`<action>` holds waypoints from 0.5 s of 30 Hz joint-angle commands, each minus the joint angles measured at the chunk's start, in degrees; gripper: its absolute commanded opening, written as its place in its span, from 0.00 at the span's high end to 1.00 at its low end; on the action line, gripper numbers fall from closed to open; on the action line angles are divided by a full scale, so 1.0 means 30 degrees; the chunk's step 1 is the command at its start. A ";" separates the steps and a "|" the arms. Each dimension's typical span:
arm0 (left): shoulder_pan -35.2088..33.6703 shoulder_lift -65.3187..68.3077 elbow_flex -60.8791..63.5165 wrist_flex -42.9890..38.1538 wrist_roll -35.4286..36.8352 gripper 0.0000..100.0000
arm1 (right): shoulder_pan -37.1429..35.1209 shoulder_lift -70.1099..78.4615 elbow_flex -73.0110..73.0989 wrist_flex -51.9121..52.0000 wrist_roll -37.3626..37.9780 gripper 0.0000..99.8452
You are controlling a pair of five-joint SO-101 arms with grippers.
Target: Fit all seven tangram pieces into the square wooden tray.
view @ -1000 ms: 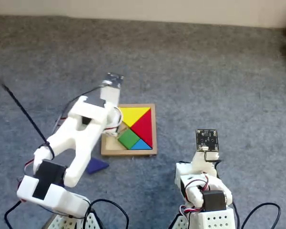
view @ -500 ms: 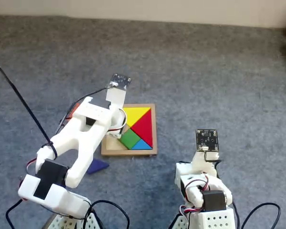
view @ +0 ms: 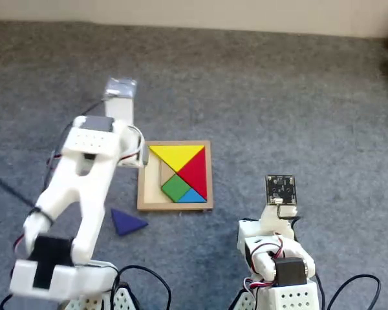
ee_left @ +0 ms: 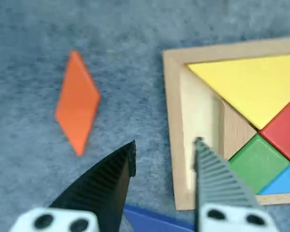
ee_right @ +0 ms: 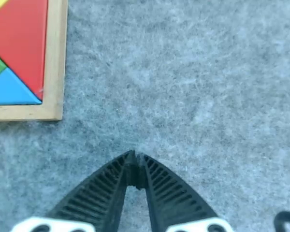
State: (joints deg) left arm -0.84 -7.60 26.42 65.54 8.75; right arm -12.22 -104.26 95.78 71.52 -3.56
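Tray (view: 176, 206) part filled; left gripper (ee_left: 165, 143) gaping near orange parallelogram (ee_left: 77, 102) — best centred across its narrow width; right gripper (ee_right: 135, 157) closed.

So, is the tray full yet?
Not full: the tray has bare wood showing, and the orange piece and dark blue triangle lie outside it.

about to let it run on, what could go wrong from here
The open left claw hangs right over the left rim of the wooden tray. If it comes down here, a finger could catch the rim and shove the tray. The orange parallelogram and the dark blue triangle lie flat on the carpet, so a pinch may slip off them.
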 commanded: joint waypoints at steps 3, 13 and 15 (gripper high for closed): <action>-0.3238 -0.2974 0.0689 -0.0527 -0.2110 0.73 | -0.0249 -0.0366 0.2916 0.0161 -0.0029 0.99; -0.4762 -0.2535 0.0513 -0.0733 -0.6681 0.73 | -0.0249 -0.0337 0.2916 0.0161 -0.0029 0.99; -0.4762 -0.1626 -0.0220 -0.0205 -0.7590 0.73 | -0.0249 -0.0337 0.2916 0.0161 -0.0029 0.99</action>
State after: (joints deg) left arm -14.20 -13.41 29.14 64.04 -10.42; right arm -12.22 -104.26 95.78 71.52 -3.56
